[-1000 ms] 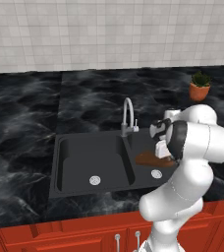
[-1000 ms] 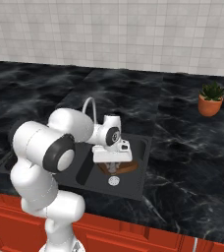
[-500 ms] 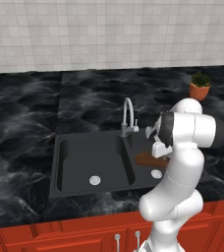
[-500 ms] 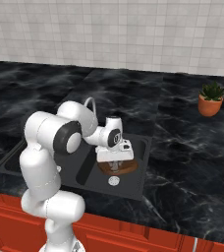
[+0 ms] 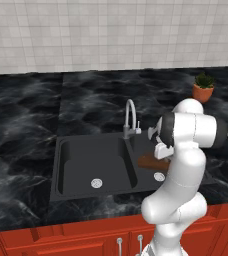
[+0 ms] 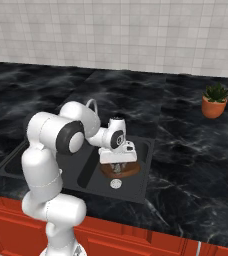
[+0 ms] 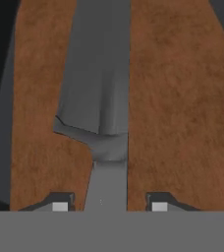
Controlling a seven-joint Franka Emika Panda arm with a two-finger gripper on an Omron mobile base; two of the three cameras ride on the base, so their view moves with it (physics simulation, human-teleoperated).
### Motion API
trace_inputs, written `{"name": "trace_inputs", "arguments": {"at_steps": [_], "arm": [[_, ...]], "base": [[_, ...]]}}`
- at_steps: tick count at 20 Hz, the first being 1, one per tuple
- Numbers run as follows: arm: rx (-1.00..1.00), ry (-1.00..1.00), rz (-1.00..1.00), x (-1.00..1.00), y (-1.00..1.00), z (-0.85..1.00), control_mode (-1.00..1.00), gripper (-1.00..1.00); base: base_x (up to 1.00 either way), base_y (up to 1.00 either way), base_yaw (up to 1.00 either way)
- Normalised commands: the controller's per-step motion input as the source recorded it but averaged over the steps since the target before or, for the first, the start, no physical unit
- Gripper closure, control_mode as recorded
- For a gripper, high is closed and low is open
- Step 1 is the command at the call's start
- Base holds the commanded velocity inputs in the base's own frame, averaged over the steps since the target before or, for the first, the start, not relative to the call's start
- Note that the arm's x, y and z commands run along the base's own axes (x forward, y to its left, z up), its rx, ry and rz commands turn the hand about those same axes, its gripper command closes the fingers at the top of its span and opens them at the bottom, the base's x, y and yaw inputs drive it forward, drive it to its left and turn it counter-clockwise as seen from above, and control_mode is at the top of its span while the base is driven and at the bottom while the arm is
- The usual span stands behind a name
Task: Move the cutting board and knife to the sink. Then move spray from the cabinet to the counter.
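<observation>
Knife (image 7: 101, 103): lying on the cutting board (image 7: 178, 98), handle reaching back between the tool's fingertips (image 7: 60, 204).
Cutting board: sitting in the sink's (image 6: 146, 170) right basin, under the tool (image 6: 117, 165).
Faucet (image 5: 131, 117): standing behind the sink.
Potted plant (image 6: 215, 100): standing on the counter (image 6: 196, 150), far right, well apart from the sink.

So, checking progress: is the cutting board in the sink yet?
Yes: the cutting board lies in the sink by its drain.

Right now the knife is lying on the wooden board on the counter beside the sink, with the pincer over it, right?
Not quite: the board lies inside the sink, in its right-hand basin, as the right base view shows. The knife does lie on it, under the pincer.
</observation>
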Motion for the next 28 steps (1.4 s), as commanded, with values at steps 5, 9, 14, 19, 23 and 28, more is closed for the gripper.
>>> {"name": "trace_inputs", "arguments": {"at_steps": [5, 9, 14, 19, 23, 28], "arm": [[0.00, -0.15, 0.00, -0.01, 0.00, 0.04, -1.00, -1.00], [0.00, -0.21, 0.00, -0.14, 0.00, 0.37, -1.00, -1.00], [0.00, -0.33, 0.00, -0.44, 0.00, 0.33, -1.00, -1.00], [0.00, -0.25, 0.00, -0.52, 0.00, 0.44, -1.00, -1.00], [0.00, -0.15, -0.05, -0.54, 0.00, 0.73, -1.00, -1.00], [-0.01, -0.11, -0.06, -0.51, 0.00, 0.78, -1.00, -1.00]], "base": [[0.00, 0.00, 0.00], [0.00, 0.00, 0.00], [0.00, 0.00, 0.00], [0.00, 0.00, 0.00], [0.00, 0.00, 0.00], [0.00, 0.00, 0.00]]}}
